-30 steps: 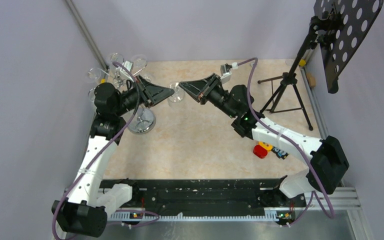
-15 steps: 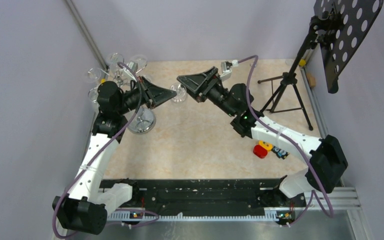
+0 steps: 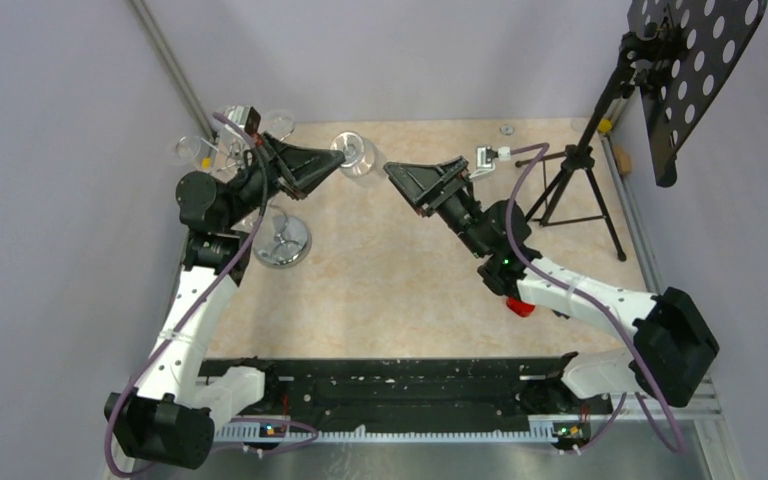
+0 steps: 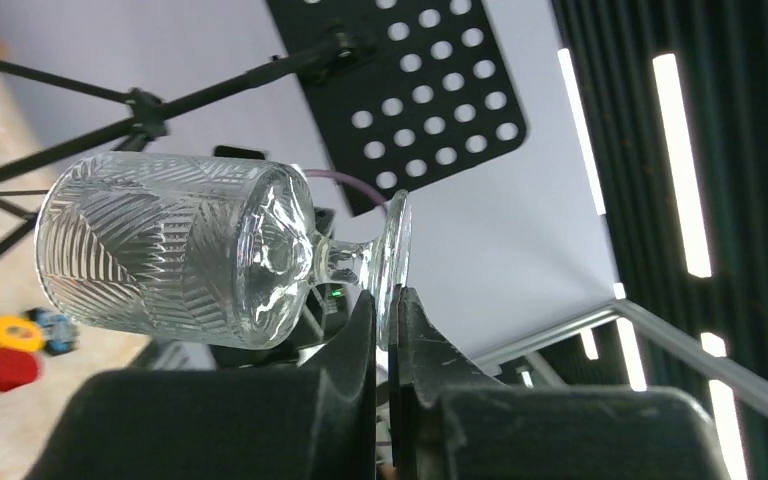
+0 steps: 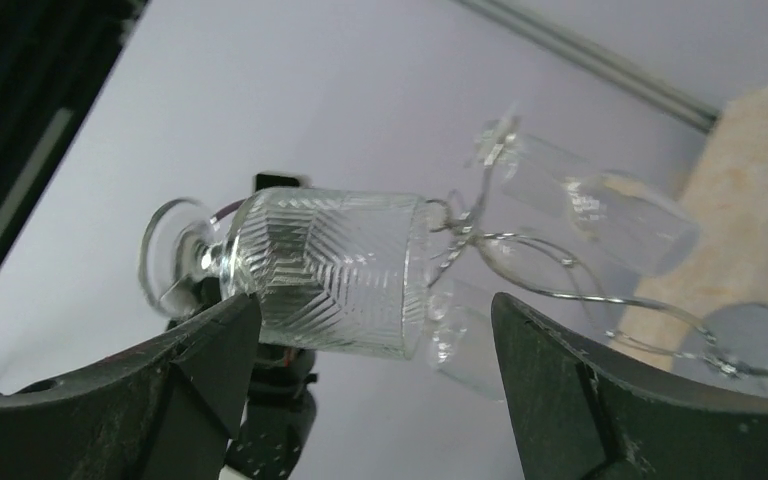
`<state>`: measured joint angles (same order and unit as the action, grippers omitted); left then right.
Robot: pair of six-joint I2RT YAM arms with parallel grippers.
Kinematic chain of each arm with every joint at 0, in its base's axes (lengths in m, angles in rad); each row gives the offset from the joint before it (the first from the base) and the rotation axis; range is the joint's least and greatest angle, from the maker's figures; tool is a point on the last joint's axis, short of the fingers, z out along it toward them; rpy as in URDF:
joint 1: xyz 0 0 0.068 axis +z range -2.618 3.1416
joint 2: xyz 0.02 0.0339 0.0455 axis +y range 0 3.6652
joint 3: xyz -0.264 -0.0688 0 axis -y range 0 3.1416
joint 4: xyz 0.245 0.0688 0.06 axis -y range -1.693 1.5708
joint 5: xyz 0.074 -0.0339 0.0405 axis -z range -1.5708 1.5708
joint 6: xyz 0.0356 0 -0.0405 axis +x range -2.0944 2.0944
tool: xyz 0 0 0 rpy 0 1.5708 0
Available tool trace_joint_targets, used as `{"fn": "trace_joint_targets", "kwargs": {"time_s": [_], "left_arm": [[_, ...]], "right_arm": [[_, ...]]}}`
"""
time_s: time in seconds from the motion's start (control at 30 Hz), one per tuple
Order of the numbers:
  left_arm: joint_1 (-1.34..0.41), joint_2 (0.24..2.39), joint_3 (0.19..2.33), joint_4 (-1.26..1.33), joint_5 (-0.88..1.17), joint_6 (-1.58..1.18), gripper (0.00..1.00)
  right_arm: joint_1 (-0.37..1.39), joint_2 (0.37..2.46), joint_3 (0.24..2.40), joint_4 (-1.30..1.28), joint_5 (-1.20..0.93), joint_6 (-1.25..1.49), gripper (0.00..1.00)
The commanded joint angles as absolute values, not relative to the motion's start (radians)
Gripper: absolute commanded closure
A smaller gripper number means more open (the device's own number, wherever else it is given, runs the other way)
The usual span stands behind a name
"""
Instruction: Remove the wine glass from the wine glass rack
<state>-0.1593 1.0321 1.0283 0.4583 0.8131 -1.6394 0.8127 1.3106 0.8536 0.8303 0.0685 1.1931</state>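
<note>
A clear cut-pattern wine glass hangs upside down in the air, bowl pointing down. My left gripper is shut on the rim of its round foot. From above, the wine glass hangs off the left gripper, to the right of the wine glass rack. My right gripper stands wide open just right of the glass, holding nothing. In the right wrist view the wine glass sits beyond the right gripper, with the rack's chrome wires behind it.
Other clear glasses hang on the rack's arms at the back left by the wall. A black music stand on a tripod stands at the back right. Small red and yellow toys lie beside the right arm.
The right gripper has opened and drawn back to the right. The left gripper has closed on the glass's foot and carried the glass up and toward the back.
</note>
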Motion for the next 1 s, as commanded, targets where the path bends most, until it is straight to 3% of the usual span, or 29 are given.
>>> {"fn": "trace_joint_targets", "kwargs": {"time_s": [0.0, 0.13, 0.27, 0.6, 0.7, 0.83, 0.9, 0.97], "left_arm": [[-0.162, 1.002, 1.061, 0.72, 0.75, -1.883, 1.0], [-0.163, 1.008, 1.038, 0.8, 0.724, -2.013, 1.0], [-0.165, 1.013, 1.015, 0.868, 0.708, -2.109, 1.0], [-0.167, 0.977, 0.942, 0.856, 0.67, -2.179, 1.0], [-0.167, 0.967, 0.926, 0.853, 0.661, -2.186, 1.0], [-0.167, 0.956, 0.924, 0.846, 0.648, -2.173, 1.0], [-0.167, 0.949, 0.933, 0.823, 0.645, -2.143, 0.9], [-0.167, 0.937, 0.947, 0.78, 0.643, -2.097, 0.7]], "right_arm": [[0.807, 1.398, 0.884, 1.307, -0.118, 1.185, 0.16], [0.807, 1.502, 0.927, 1.706, -0.234, 1.26, 0.23], [0.817, 1.535, 0.995, 1.722, -0.319, 1.245, 0.38], [0.84, 1.494, 1.039, 1.669, -0.352, 1.072, 0.42], [0.849, 1.488, 1.062, 1.634, -0.37, 1.03, 0.55], [0.865, 1.472, 1.085, 1.561, -0.385, 0.97, 0.85], [0.87, 1.462, 1.09, 1.525, -0.383, 0.943, 1.0], [0.874, 1.446, 1.087, 1.488, -0.373, 0.914, 1.0]]}}
